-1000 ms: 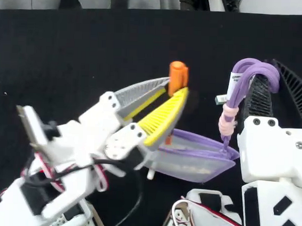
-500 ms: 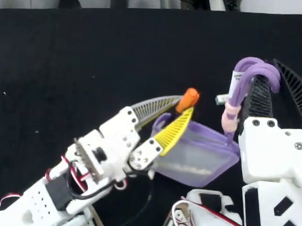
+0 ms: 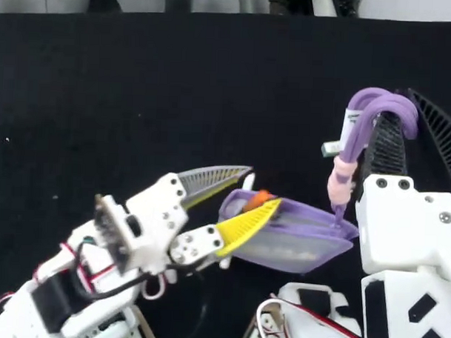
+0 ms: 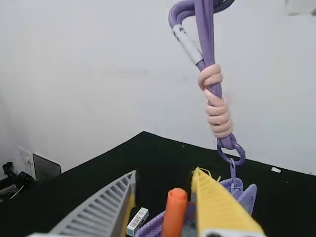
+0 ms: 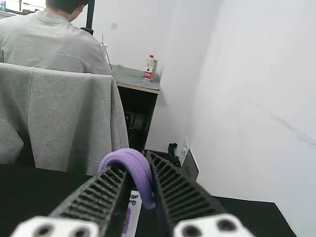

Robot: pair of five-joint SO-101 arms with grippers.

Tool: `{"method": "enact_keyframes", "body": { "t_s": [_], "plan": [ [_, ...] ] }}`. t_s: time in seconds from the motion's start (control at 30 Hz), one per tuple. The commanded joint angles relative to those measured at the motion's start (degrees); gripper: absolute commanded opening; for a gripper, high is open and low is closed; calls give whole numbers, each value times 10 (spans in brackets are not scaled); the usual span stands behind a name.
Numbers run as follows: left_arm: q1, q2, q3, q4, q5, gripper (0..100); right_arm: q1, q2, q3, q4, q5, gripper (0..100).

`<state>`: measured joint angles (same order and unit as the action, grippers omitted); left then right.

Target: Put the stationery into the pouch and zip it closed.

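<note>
Blk table point(image 3: 140, 77), see-thru purple pouch point(image 3: 297, 242)

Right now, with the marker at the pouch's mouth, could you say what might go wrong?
The orange marker pokes out of the pouch between the open fingers of the left gripper and could tip out. The pouch hangs from the purple cord in the right gripper, so a nudge may swing it.
</note>
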<state>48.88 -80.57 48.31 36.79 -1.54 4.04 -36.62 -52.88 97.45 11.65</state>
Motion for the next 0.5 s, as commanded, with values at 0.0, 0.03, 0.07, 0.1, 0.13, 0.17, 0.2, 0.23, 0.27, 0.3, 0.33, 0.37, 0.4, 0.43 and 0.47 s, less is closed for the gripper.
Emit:
{"method": "enact_keyframes", "body": {
  "t_s": [0.0, 0.03, 0.07, 0.1, 0.13, 0.17, 0.2, 0.23, 0.27, 0.3, 0.33, 0.37, 0.4, 0.43, 0.47],
  "plan": [
    [1, -30, -62, 37, 4, 188, 0, 14, -2, -16, 2, 11],
    [1, -41, -68, 45, 4, 187, 0, 13, -2, -16, 2, 11],
    [1, -55, -75, 52, 4, 185, 0, 11, -2, -16, 2, 11],
    [1, -68, -83, 58, 4, 184, 0, 11, -2, -16, 2, 11],
    [1, -84, -92, 62, 7, 184, 4, 11, -3, -16, 2, 11],
    [-5, -99, -106, 68, 9, 180, 15, 11, -3, -17, 1, 11],
    [-20, -116, -123, 74, 20, 166, 30, 11, -3, -19, -1, 11],
    [-41, -129, -140, 82, 40, 146, 47, 11, -3, -24, -1, 11],
    [-67, -141, -156, 88, 62, 129, 64, 11, -3, -25, -2, 11],
    [-95, -150, -167, 93, 76, 115, 76, 11, -3, -29, -2, 11],
    [-124, -156, -173, 98, 87, 109, 85, 11, -3, -31, -2, 11],
    [-153, -159, -173, 102, 98, 109, 91, 11, -3, -31, -2, 11],
    [-178, -160, -170, 103, 103, 109, 92, 11, -3, -32, -2, 11],
    [-200, -160, -160, 99, 108, 109, 91, 11, -3, -32, -2, 11],
    [-219, -160, -143, 98, 114, 109, 92, 11, -3, -34, -2, 11]
  ]
}}
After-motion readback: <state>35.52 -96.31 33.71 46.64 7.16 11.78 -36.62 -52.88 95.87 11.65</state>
